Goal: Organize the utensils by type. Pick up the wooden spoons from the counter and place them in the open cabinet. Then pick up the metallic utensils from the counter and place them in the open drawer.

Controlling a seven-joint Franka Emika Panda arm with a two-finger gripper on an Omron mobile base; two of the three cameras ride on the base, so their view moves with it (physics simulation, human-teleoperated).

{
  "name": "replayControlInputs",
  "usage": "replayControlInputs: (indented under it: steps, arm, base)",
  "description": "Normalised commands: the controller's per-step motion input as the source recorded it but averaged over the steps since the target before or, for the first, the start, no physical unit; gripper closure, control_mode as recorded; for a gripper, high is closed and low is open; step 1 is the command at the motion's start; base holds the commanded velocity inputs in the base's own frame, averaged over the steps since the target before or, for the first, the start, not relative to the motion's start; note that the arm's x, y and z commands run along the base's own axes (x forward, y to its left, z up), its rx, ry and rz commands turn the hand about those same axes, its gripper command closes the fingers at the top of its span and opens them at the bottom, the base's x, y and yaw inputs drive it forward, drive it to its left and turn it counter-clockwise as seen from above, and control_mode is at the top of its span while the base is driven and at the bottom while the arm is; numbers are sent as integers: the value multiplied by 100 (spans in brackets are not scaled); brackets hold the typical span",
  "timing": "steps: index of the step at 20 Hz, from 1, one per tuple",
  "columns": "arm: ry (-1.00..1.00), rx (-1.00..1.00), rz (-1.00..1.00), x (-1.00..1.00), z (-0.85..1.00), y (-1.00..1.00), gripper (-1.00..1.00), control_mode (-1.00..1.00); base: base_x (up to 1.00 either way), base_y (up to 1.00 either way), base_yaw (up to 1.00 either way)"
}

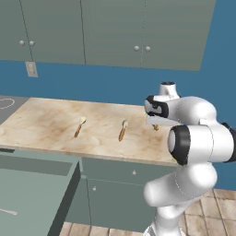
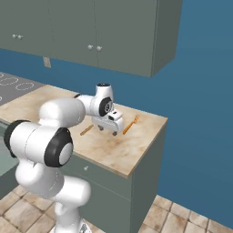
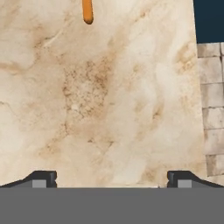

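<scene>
The jaws (image 3: 109,178) stand wide apart, holding nothing, over bare desk (image 3: 109,109), and the nearest spoon handle (image 3: 87,11) lies ahead of them, its long axis running away from them, with the desk's edge close on one side and open room on the other.

Rendered evenly and brightly, without clear light direction. Showed only faint soft shadows on the worktop (image 1: 55,124). Stayed sharp everywhere, without glare, blur or edge distortion.
</scene>
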Motion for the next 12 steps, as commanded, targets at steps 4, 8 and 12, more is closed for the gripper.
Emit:
replayControlInputs:
  steps: [4,8,12]
  arm:
    - [0,0,0,23,0,-16,-100,-100]
    - [0,0,0,38,-6,-18,-100,-100]
    - [0,0,0,45,-12,-23,-100,-100]
  base:
    - [0,0,0]
    - [0,0,0]
    - [0,0,0]
